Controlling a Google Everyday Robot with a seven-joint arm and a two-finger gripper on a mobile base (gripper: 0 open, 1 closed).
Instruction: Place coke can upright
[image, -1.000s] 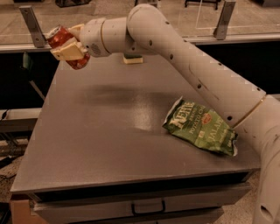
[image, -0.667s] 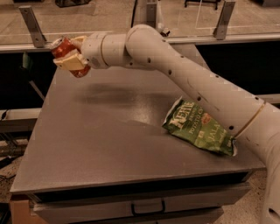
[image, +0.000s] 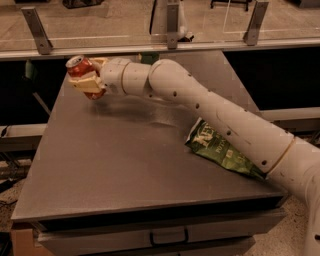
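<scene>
Grey table (image: 125, 165), tool (image: 86, 81) clamped on tilted coke can (image: 80, 67) above far-left corner, green chip bag (image: 220, 152) at right

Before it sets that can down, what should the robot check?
1. Can held in gripper: ok, fingers shut on it.
2. Can upright: not ok, it is tilted.
3. Can over table: ok, near the far left corner.
4. Height above table: cannot tell.
5. Chip bag out of the way: ok, it lies far to the right.
</scene>
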